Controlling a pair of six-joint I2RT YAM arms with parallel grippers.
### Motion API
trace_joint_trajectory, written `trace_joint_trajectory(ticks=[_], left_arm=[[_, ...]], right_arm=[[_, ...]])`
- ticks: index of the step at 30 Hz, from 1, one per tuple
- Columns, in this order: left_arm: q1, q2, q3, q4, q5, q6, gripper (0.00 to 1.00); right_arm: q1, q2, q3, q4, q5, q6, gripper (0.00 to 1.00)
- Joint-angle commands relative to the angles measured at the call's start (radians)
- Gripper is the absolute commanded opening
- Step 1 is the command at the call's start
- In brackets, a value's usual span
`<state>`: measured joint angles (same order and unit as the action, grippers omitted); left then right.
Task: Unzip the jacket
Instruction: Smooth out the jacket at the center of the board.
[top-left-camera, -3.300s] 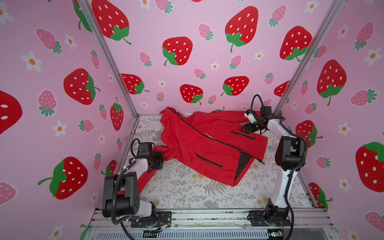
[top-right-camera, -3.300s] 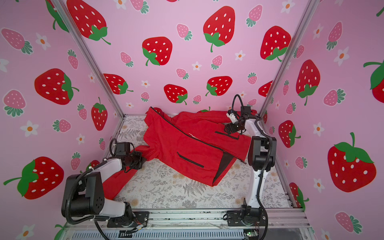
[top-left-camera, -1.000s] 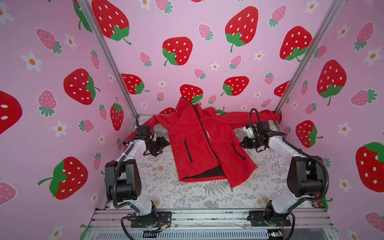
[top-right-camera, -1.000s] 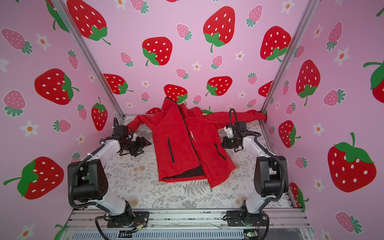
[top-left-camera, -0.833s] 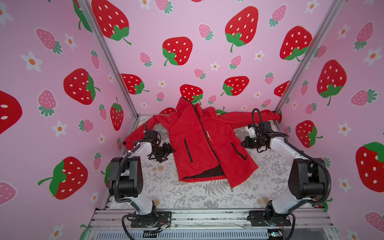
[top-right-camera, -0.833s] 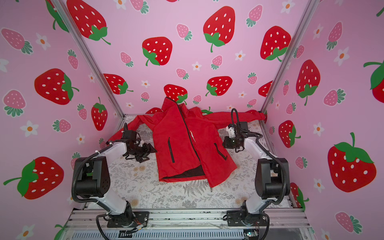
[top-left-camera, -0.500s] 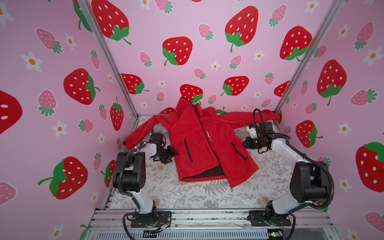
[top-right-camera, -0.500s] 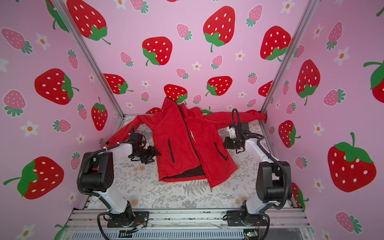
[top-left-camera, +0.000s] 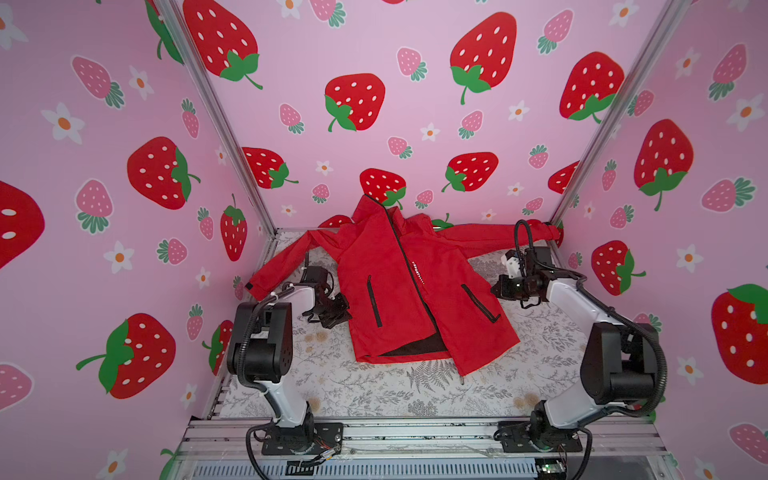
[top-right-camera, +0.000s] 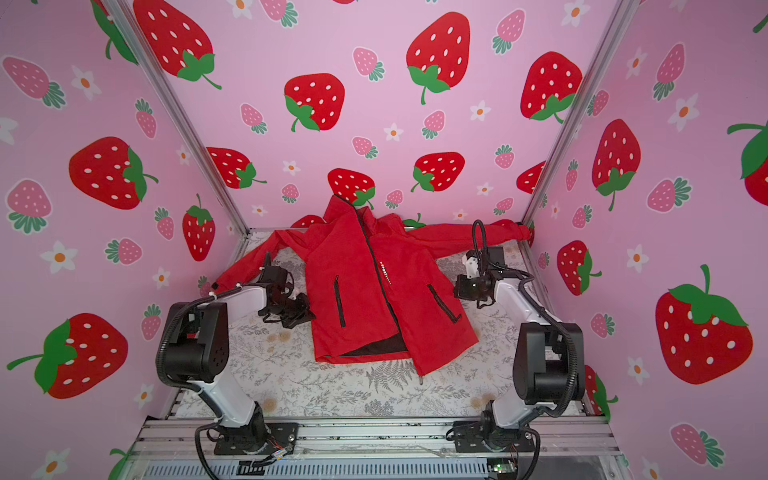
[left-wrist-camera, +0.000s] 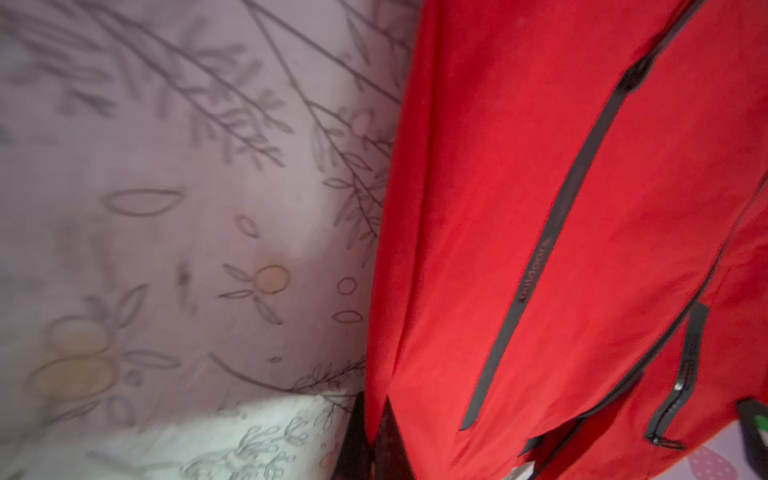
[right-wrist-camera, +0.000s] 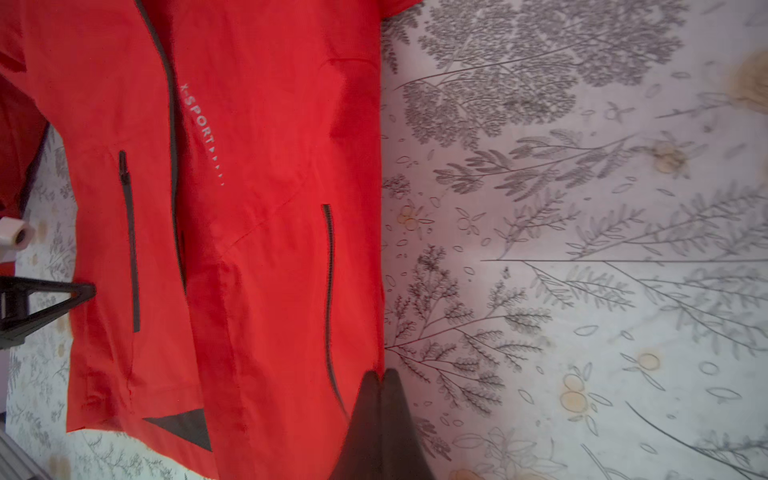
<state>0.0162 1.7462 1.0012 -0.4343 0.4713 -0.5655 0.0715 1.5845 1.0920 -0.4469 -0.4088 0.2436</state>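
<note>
Our left claw (top-left-camera: 343, 308) reached the jacket (top-left-camera: 399, 291), pinching its edge. Right claw (top-left-camera: 495, 289) closed at opposite edge. Matte red fabric, flat.

botanical-print cloth (top-left-camera: 374, 395) on floor | strawberry wallpaper (top-left-camera: 353, 104) behind | metal rail (top-left-camera: 415, 436) in front

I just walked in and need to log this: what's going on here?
Two robot arms are working on a red jacket spread flat on the table. The left gripper looks shut on its side edge; the right gripper is shut at the opposite edge. The front zipper is undone.
</note>
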Motion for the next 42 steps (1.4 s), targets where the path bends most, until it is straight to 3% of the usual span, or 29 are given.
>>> trace_joint_trajectory(ticks=[1,10,14,15,17,19,20,26,33,37,42], left_arm=[[0.055,-0.039,0.016,-0.054,-0.025,0.03,0.0],[0.142,-0.062,-0.067,-0.065,0.001,0.061,0.0],[0.156,-0.06,-0.048,-0.096,0.0,0.092,0.01],[0.156,-0.067,-0.039,-0.102,0.0,0.092,0.11],[0.148,-0.102,-0.008,-0.126,-0.013,0.099,0.35],[0.119,-0.165,0.024,-0.15,-0.058,0.107,0.49],[0.093,-0.196,0.048,-0.171,-0.094,0.116,0.53],[-0.069,-0.218,0.174,-0.351,-0.228,0.157,0.57],[-0.174,-0.185,0.119,-0.407,-0.395,0.132,0.57],[-0.208,-0.158,0.089,-0.384,-0.428,0.072,0.57],[-0.236,-0.131,0.048,-0.272,-0.347,0.0,0.55]], right_arm=[[-0.047,-0.006,-0.031,0.015,0.012,0.053,0.0],[-0.065,-0.079,-0.206,0.01,0.089,0.108,0.0],[-0.062,-0.125,-0.217,0.011,-0.017,0.014,0.01],[-0.058,-0.144,-0.211,0.011,-0.052,-0.013,0.14],[-0.046,-0.195,-0.196,0.019,-0.085,-0.038,0.57],[-0.025,-0.24,-0.187,0.046,-0.092,-0.038,0.8],[-0.012,-0.25,-0.175,0.052,-0.094,-0.042,0.85],[0.104,-0.17,-0.062,-0.031,-0.092,-0.133,0.78],[0.237,-0.122,-0.032,-0.11,0.059,-0.176,0.75],[0.256,-0.115,-0.037,-0.105,0.074,-0.167,0.75],[0.294,-0.09,-0.025,-0.117,0.098,-0.174,0.75]])
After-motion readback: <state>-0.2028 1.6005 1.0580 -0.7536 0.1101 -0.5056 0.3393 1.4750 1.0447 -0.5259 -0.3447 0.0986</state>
